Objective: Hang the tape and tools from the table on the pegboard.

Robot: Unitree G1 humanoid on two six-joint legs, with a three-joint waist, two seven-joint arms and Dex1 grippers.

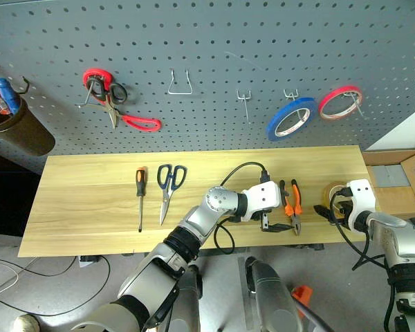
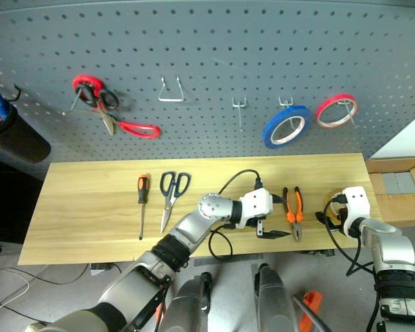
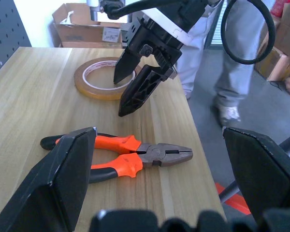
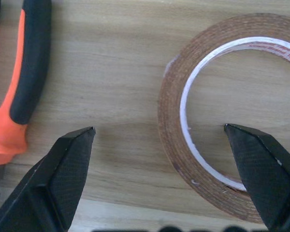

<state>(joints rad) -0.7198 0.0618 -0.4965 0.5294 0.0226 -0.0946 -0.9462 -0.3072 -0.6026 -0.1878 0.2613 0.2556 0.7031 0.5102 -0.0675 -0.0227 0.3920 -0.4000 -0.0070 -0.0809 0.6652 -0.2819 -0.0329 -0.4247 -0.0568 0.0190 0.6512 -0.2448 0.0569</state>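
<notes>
Both grippers' fingers (image 4: 63, 179) gape wide, holding nothing, right astride tape (image 4: 217, 111).

We see bare table (image 1: 76, 207) left of the screwdriver (image 1: 140, 197) and between scissors (image 1: 169, 190) and pliers (image 1: 292, 205). Near the right end, the pliers and tape (image 4: 217, 116) lie near together, and both open grippers (image 1: 275, 225) (image 1: 325, 213) crowd that narrow gap.

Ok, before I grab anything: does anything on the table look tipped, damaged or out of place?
Nothing stands out. The screwdriver, scissors, pliers and tape all lie flat on the table, apart from each other. Both the left pincer and the right pincer are open and empty.
</notes>
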